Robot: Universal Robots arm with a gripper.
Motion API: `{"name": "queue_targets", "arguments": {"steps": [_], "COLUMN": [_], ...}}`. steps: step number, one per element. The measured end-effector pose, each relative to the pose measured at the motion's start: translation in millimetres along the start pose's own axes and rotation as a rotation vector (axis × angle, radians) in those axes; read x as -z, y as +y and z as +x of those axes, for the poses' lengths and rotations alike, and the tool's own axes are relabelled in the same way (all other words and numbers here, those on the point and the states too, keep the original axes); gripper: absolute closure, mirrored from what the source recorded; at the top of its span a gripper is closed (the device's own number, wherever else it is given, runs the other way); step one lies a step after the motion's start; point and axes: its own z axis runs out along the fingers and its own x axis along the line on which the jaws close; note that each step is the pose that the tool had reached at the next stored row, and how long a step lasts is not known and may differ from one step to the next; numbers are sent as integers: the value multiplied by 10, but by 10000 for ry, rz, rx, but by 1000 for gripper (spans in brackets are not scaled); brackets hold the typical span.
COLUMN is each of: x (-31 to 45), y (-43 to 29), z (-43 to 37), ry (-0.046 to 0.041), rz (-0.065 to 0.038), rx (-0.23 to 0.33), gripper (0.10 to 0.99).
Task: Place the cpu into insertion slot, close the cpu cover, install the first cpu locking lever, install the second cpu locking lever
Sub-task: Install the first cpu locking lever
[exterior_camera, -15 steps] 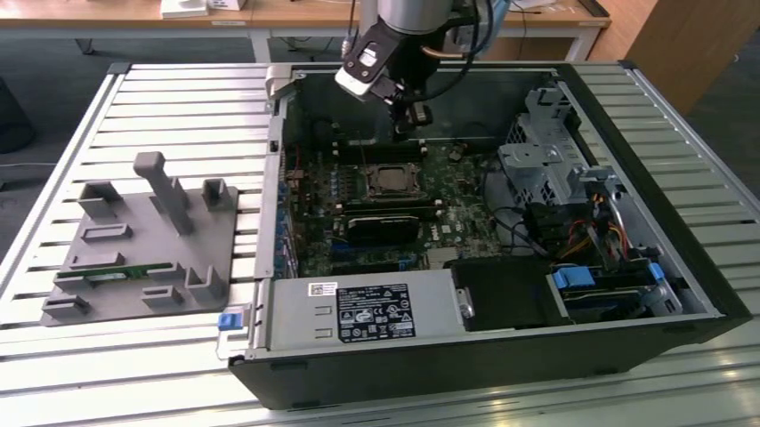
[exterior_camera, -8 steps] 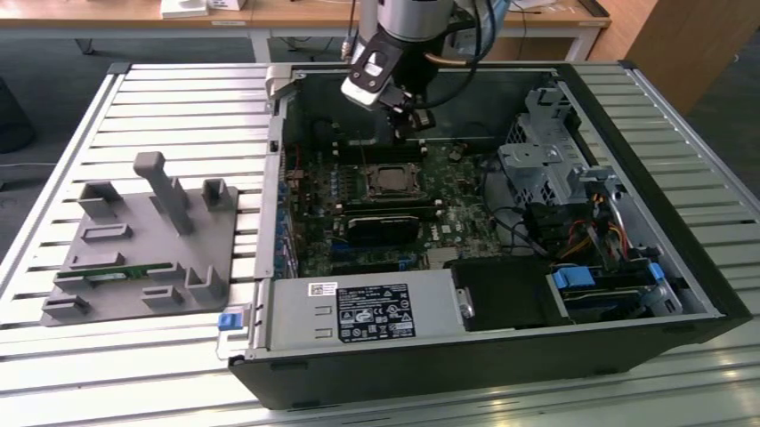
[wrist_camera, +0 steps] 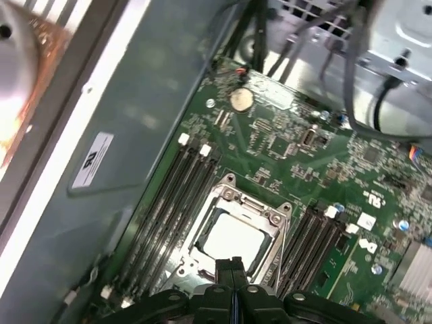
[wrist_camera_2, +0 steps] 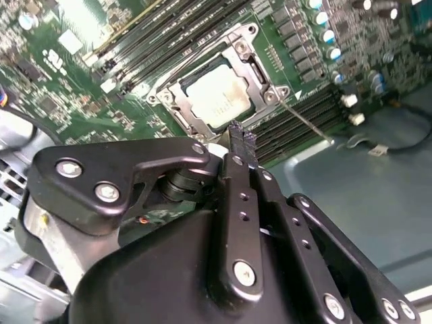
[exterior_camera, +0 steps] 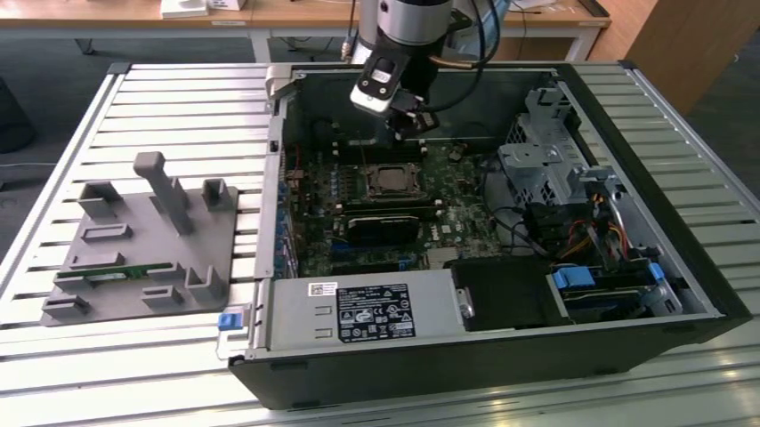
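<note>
The cpu (wrist_camera_2: pixel 219 100) (wrist_camera: pixel 233 237) lies flat in the insertion slot (exterior_camera: pixel 386 181) on the green board inside the open computer case. The silver cpu cover (wrist_camera_2: pixel 251 59) (wrist_camera: pixel 228 197) lies down around it, and the pale chip top shows through its window. A thin metal locking lever (wrist_camera_2: pixel 305 120) sticks out from one socket corner across the memory slots. My gripper (exterior_camera: pixel 410 123) (wrist_camera_2: pixel 241 140) (wrist_camera: pixel 233 264) hangs just above the socket's edge toward the case's back wall. Its fingers are shut together with nothing between them.
Black memory slots (wrist_camera: pixel 172 196) flank the socket on both sides. A long black card (exterior_camera: pixel 386 227) lies in front of the socket. A drive cage (exterior_camera: pixel 546 169) and cables sit at the exterior view's right, the power supply (exterior_camera: pixel 356 311) at the front. A grey fixture (exterior_camera: pixel 142 240) stands outside the case.
</note>
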Motion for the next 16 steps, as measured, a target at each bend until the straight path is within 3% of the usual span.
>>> {"name": "queue_targets", "arguments": {"steps": [16], "x": [-22], "y": [-1], "z": [-1], "ry": [76], "rz": [188], "rx": [2877], "gripper": [980]}}
